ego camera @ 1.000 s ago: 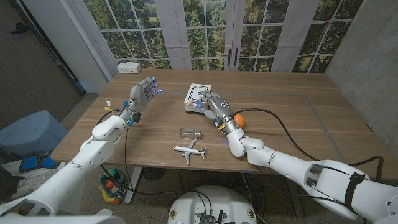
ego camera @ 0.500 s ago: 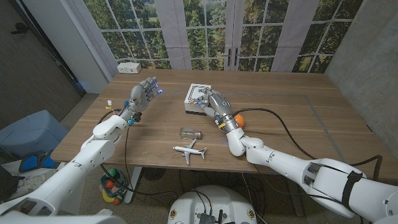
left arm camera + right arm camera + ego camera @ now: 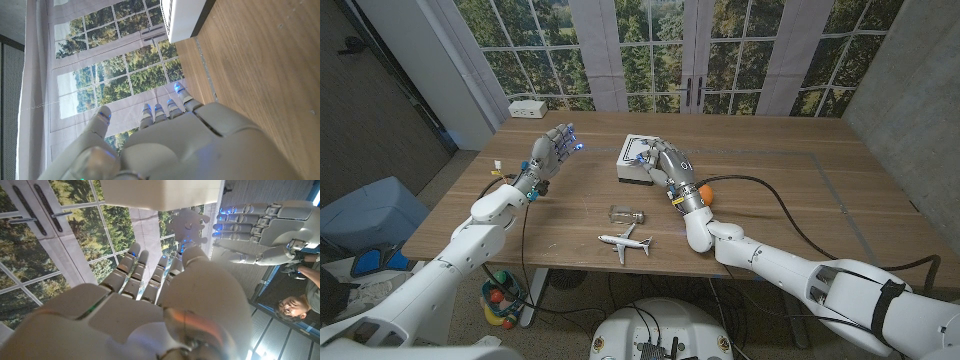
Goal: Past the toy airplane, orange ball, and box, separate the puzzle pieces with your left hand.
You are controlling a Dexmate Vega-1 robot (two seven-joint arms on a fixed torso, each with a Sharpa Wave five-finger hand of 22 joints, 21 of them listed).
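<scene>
A white puzzle piece (image 3: 187, 222) is pinched at the fingertips of my right hand (image 3: 165, 305). In the head view that right hand (image 3: 667, 167) is over the near edge of the white box (image 3: 632, 149). The orange ball (image 3: 706, 189) peeks out behind its wrist. My left hand (image 3: 553, 150) is raised above the table to the left of the box, fingers apart and holding nothing. It also shows as the left hand (image 3: 260, 220) facing the piece, with a gap between them. The toy airplane (image 3: 625, 241) lies near the front edge.
A small clear bottle (image 3: 626, 214) lies between the airplane and the box. A black cable (image 3: 770, 200) runs across the table (image 3: 780, 165) from my right arm. A white socket box (image 3: 528, 108) sits at the far left corner. A person (image 3: 290, 311) is off to the side.
My left hand has edged slightly toward the box. The right hand has barely shifted and still holds the piece.
</scene>
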